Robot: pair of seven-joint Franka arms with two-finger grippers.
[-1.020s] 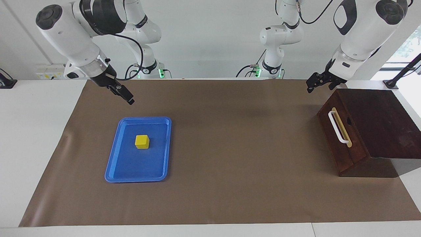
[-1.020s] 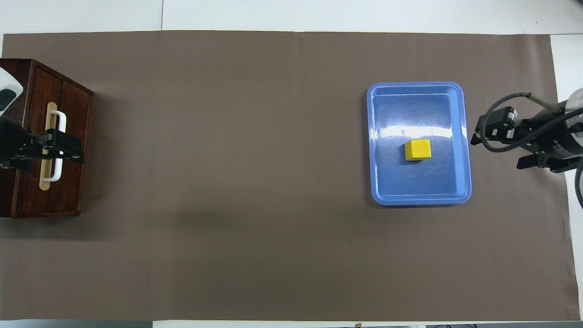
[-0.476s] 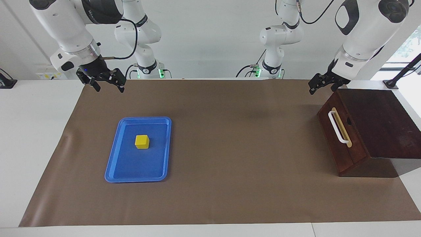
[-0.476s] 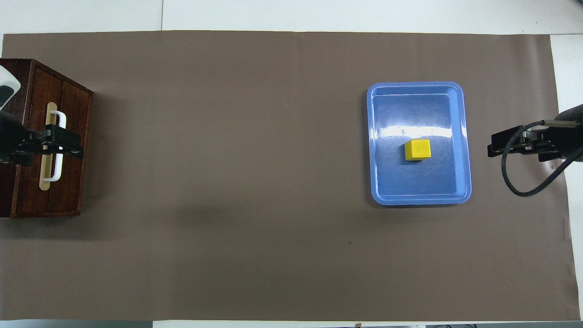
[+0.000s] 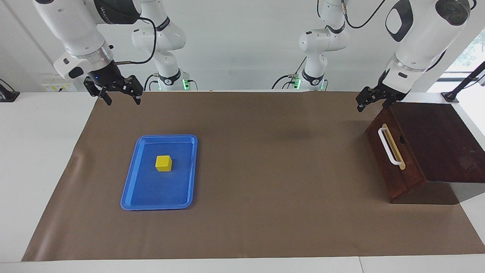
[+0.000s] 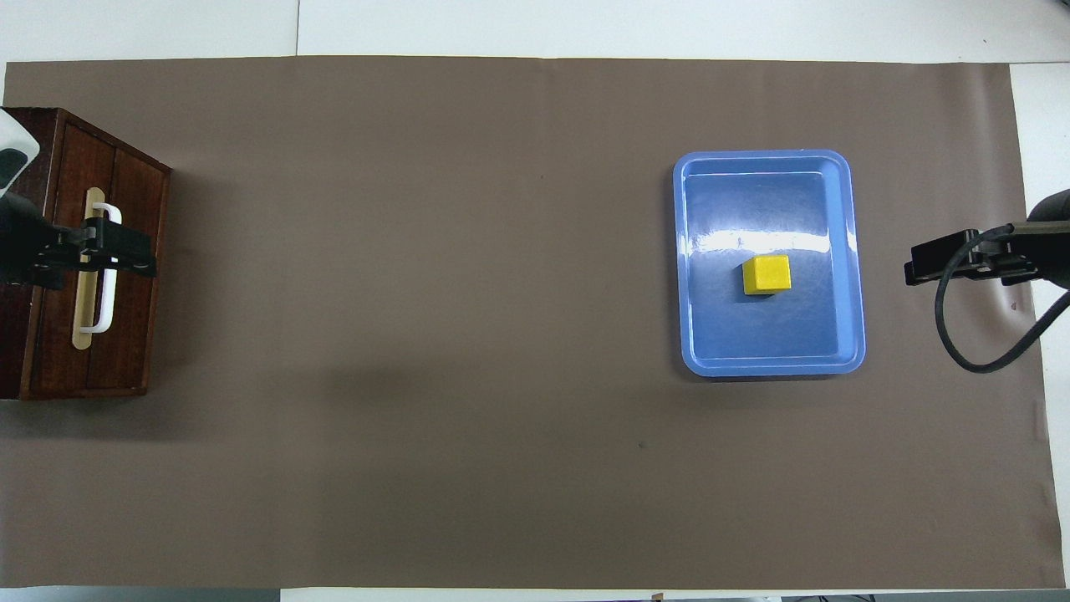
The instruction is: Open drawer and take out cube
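We see the yellow cube (image 5: pixel 163 163) sitting in the blue tray (image 5: pixel 130 185), toward the right arm's end of the brown mat (image 5: pixel 265 212). Drawer (image 5: pixel 390 159) is shut in the dark wooden box (image 5: pixel 443 140) at the left arm's end, white handle (image 5: pixel 388 146) facing the tray. Right gripper (image 5: pixel 120 99) hangs open and empty at the tray's 11 o'clock in the facing view. Left gripper (image 5: pixel 366 104) is open, empty, raised at the box's 11 o'clock.
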